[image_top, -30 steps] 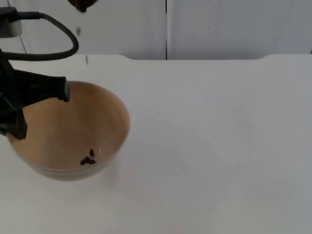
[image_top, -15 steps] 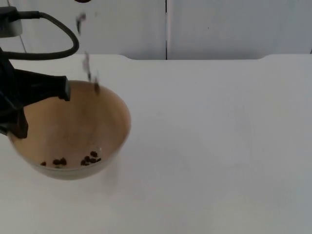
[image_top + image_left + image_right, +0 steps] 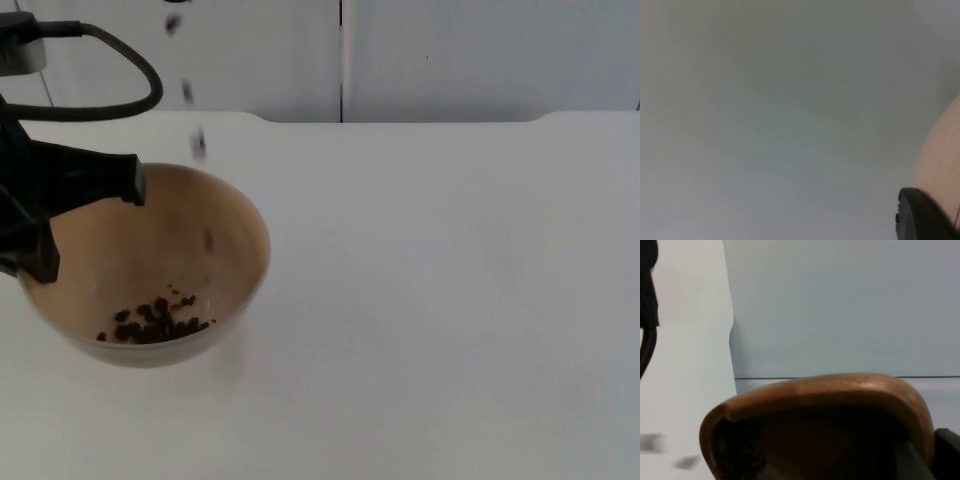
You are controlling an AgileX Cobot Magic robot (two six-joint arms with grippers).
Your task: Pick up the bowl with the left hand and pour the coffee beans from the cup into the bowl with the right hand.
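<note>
A tan wooden bowl [image 3: 145,265] sits at the lower left of the top view, lifted just off the white table [image 3: 440,300], with a faint shadow under its base. A small heap of dark coffee beans [image 3: 155,322] lies at the near side of the bowl's floor.

The left gripper [image 3: 45,215] comes in from the left edge of the frame and is clamped on the bowl's left rim: 1 black finger lies across the rim toward the bowl's far side, and another hangs down inside the wall at the far left. In the left wrist view, a black fingertip [image 3: 922,215] presses against the bowl's pale curved wall [image 3: 940,165].

Farther back, a loose line of 4 or so blurred beans [image 3: 198,145] falls from the top edge of the frame, at upper left, down toward the bowl's far rim. The stream slants slightly rightward as it drops, so the pouring point is above and behind the bowl, and the beans land inside.

In the right wrist view, a brown wooden cup [image 3: 820,425] is tipped with its open mouth facing the camera, and dark beans can be seen at its lip. The right gripper [image 3: 947,452] appears as a dark finger against the cup's side, holding it. A grey partition wall [image 3: 480,55] closes the scene behind.
</note>
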